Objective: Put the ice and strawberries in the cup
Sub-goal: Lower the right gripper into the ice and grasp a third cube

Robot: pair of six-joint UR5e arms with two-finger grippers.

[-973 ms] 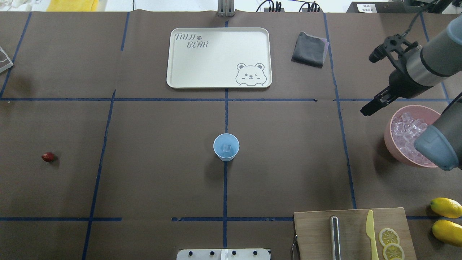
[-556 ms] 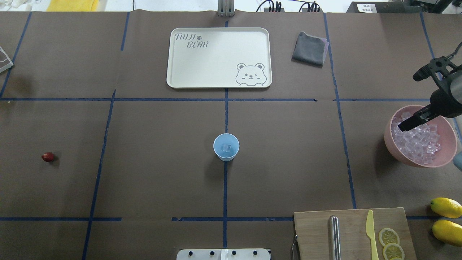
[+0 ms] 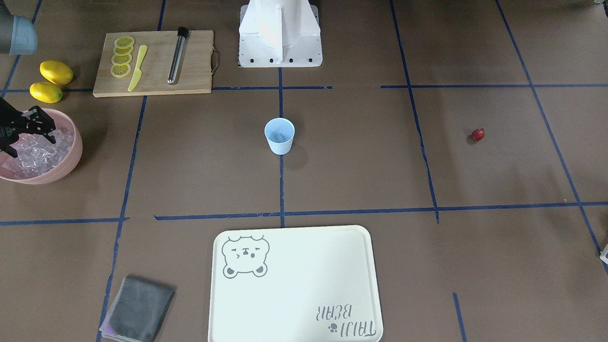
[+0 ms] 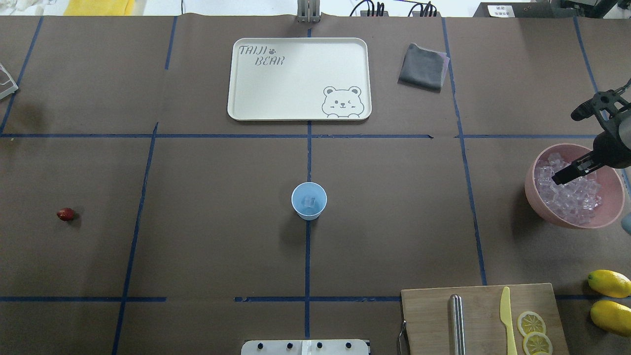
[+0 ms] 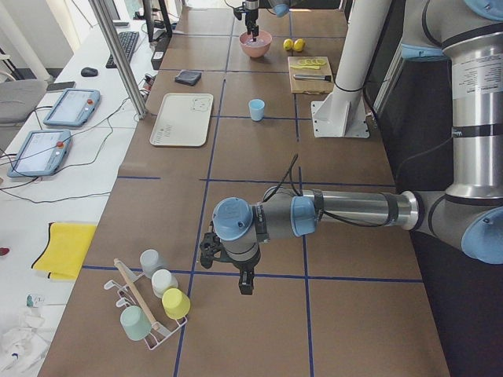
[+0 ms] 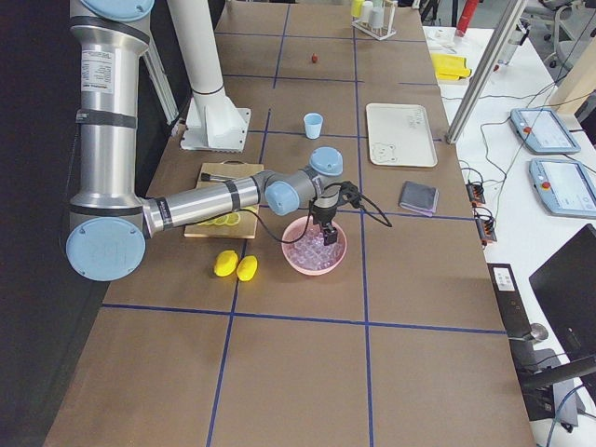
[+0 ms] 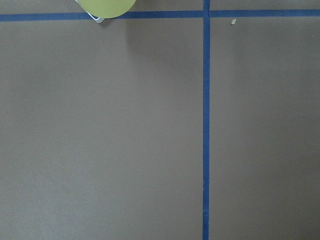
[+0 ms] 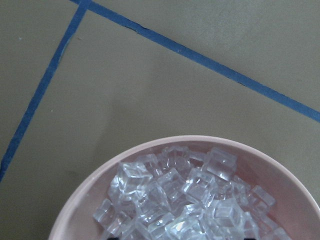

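My right claw hangs over the ice in the pink bowl. Its fingers look spread, though the view is poor. I'd drop straight onto one cube lying high and loose in the heap, straddle its flat faces and close gently, since it's slick. The cup stands mid-table, well apart, with a cube inside. The strawberry lies far to my left.

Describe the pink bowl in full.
The pink bowl is round, smooth and matte, plastic by its look. It stands upright on the brown table cover at the robot's right and is filled with clear ice cubes. The right pincer hangs over the ice; contact is unclear. Two lemons lie nearby, apart from it.
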